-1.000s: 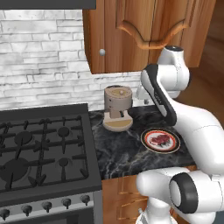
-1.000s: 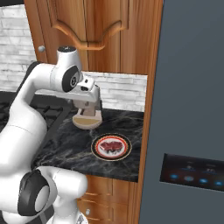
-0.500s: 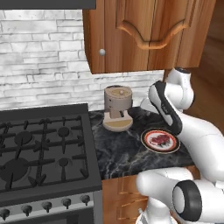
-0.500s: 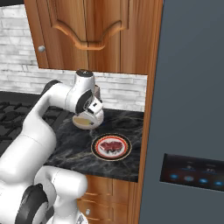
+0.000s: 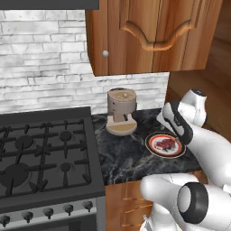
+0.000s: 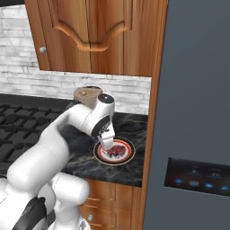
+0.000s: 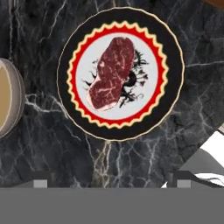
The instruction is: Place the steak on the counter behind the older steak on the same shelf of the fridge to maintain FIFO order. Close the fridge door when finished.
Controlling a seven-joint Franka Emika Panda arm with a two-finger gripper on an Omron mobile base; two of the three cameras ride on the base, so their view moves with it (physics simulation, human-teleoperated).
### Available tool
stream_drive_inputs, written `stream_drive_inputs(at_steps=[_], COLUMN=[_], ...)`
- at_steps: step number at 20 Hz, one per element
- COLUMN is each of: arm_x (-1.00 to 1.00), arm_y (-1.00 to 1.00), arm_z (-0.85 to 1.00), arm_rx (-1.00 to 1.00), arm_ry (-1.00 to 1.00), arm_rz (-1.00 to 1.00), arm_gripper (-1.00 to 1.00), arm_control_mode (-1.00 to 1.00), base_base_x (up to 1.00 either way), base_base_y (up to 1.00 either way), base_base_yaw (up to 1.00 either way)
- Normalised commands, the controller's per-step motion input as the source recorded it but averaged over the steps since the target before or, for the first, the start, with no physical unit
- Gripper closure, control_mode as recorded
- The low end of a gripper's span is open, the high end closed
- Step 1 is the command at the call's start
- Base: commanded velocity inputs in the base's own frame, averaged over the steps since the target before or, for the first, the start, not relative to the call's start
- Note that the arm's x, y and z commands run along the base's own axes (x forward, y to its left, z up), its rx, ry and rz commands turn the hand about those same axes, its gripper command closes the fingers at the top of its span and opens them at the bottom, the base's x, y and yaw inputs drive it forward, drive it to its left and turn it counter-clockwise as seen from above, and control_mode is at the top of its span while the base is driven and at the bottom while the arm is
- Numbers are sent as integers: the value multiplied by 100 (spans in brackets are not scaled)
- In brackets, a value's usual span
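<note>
The steak [image 7: 111, 72], raw red with pale marbling, lies on a round plate [image 7: 175, 70] with a black, yellow and red rim on the counter [image 7: 43, 144]. In the hand view my gripper [image 7: 109, 181] is open, its tips set wide apart just short of the plate with nothing between them. From the right base view the gripper [image 6: 108, 144] hangs close over the near-left rim of the plate [image 6: 128, 157], beside the steak [image 6: 117, 149]. The fridge door [image 6: 197, 90] is shut, so the shelf and the older steak are hidden.
A tan coffee machine [image 5: 121, 110] stands at the back of the counter [image 5: 122, 158], left of the plate [image 5: 155, 151]. The black gas stove [image 5: 40, 153] lies further left. Wooden wall cupboards [image 5: 149, 31] hang overhead. The door's small display [image 6: 197, 177] glows blue.
The hand has swung from beside the coffee machine to the right and down over the plate. Its jaws have opened wider.
</note>
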Motion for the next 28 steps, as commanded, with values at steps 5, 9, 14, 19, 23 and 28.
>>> stream_drive_inputs(at_steps=[5,9,14,19,23,28], arm_x=[31,26,23,14,18,19], arm_y=[-29,-5,0,0,0,0], arm_z=[-28,-22,-25,-36,-47,-34], arm_rx=[5,0,-3,0,0,0], arm_ry=[18,0,-8,0,6,13], arm_rz=[-8,0,0,0,-3,-2], arm_gripper=[-100,-100,-100,-100,-100,-100], arm_control_mode=[-100,-100,-100,-100,-100,-100], base_base_x=[0,0,0,0,0,0], base_base_y=[0,0,0,0,0,0], base_base_yaw=[0,0,0,0,0,0])
